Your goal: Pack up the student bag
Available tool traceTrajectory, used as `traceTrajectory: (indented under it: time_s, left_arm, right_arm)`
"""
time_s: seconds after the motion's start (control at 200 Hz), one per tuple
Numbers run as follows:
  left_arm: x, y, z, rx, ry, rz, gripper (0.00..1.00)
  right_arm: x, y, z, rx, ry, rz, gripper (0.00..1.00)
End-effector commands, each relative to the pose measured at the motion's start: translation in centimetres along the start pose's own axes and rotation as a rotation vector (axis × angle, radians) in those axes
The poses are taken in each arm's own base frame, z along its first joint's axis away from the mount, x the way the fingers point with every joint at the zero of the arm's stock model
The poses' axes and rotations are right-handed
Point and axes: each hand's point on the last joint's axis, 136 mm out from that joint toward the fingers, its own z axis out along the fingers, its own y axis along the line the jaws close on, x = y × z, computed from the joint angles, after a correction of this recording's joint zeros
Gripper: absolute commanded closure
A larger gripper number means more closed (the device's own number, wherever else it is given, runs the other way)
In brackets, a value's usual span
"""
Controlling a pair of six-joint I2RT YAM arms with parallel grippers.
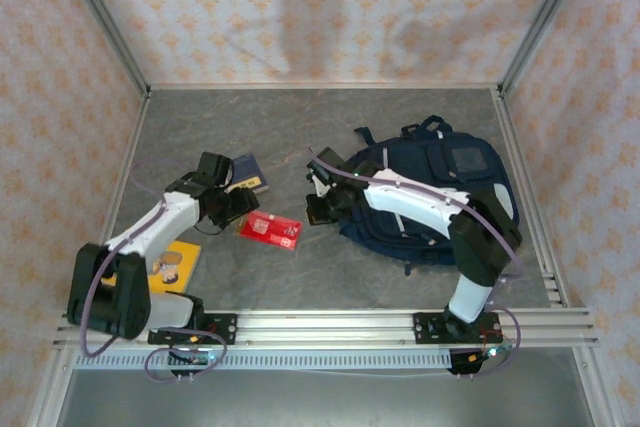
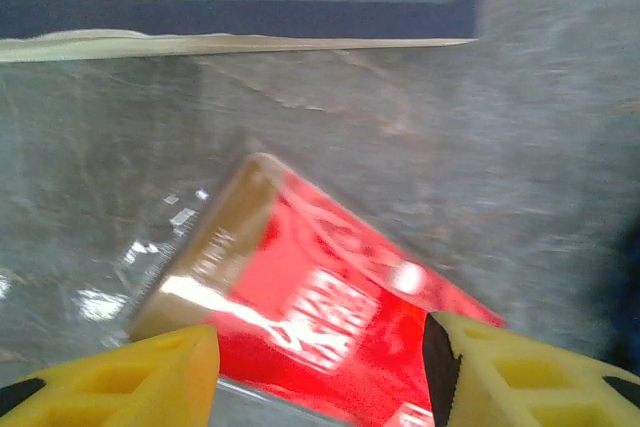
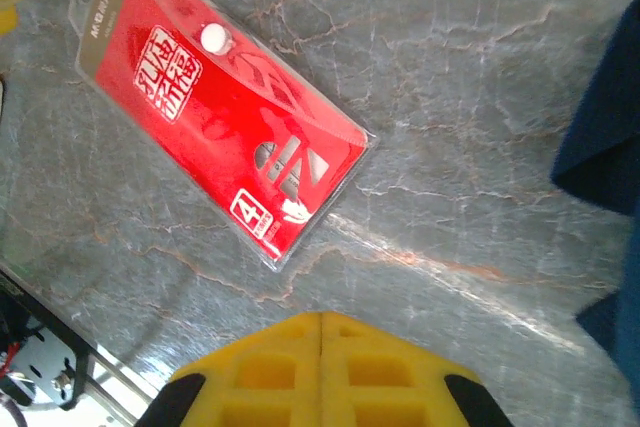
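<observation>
Plainly, red pack [image 3: 215, 117] marked 4; left jaws spread, right jaws together.

We are looking at a robot lab booth: metal posts [image 1: 100, 17] and patterned panels [image 1: 330, 7] are walling in the grey table [image 1: 280, 117] around the left gripper [image 1: 246, 210].

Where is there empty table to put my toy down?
Bare grey stone-look table along the back wall, behind the dark blue book, and near the front between the flat red plastic packet and the metal rail. Crowded: the middle, and the right under the big navy fabric backpack.
</observation>
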Motion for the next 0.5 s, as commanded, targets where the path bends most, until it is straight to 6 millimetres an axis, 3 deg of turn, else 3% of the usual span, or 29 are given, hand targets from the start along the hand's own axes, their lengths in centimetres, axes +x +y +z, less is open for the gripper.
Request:
traceTrajectory:
  time_s: [0.0,0.125,0.275,0.495]
  left_arm:
    - [-1.2,1.0,0.8,-0.051,0.011,0.086,0.41]
    - [-2.4,1.4,1.5,-0.042,0.001,0.078,0.28]
    - [-2.6,0.9,2.6,-0.010,0.022,0.070,0.27]
    - [-1.2,0.5,4.5,0.045,0.111,0.044,0.28]
  right_arm:
    - [-0.5,1.3,0.9,-0.051,-0.008,0.074,0.99]
    - [0.3,1.4,2.2,-0.058,0.024,0.085,0.98]
    - [1.1,0.9,3.4,-0.059,0.054,0.116,0.99]
    - [1.6,-0.6,4.4,0.001,0.067,0.120,0.99]
